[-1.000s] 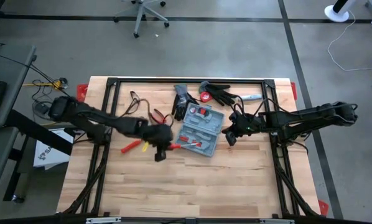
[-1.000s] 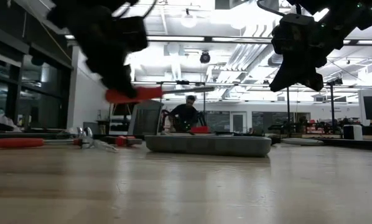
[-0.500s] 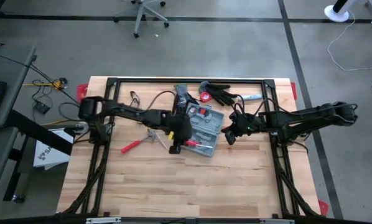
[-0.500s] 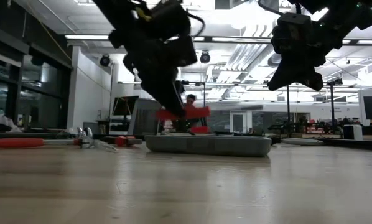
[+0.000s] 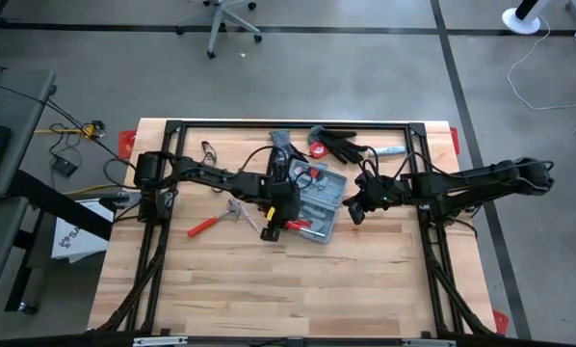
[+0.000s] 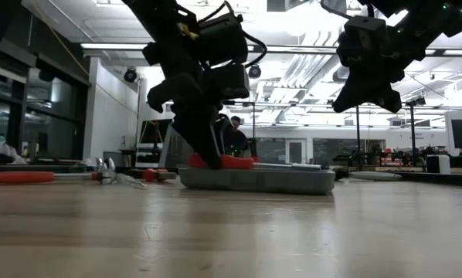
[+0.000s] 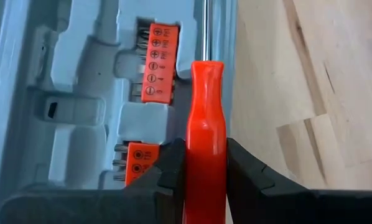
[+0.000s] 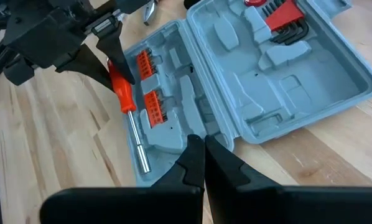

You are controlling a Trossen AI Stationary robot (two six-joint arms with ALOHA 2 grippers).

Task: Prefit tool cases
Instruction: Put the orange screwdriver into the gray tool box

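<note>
Left gripper holds a red screwdriver at the open case.
Right gripper waits closed, empty, beside it.

The left gripper points down mid-worktop, fingers clamped, while the right gripper hovers alongside, fingers together.

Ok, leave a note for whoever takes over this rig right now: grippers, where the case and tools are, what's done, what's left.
Left gripper: shut on the red-handled screwdriver, low over the open tool case at its near edge.
Right gripper: shut, empty, hovering beside the case.
Done: bit holders and hex keys sit in the case.
Left: seat the screwdriver; red-handled pliers lie on the table.
</note>
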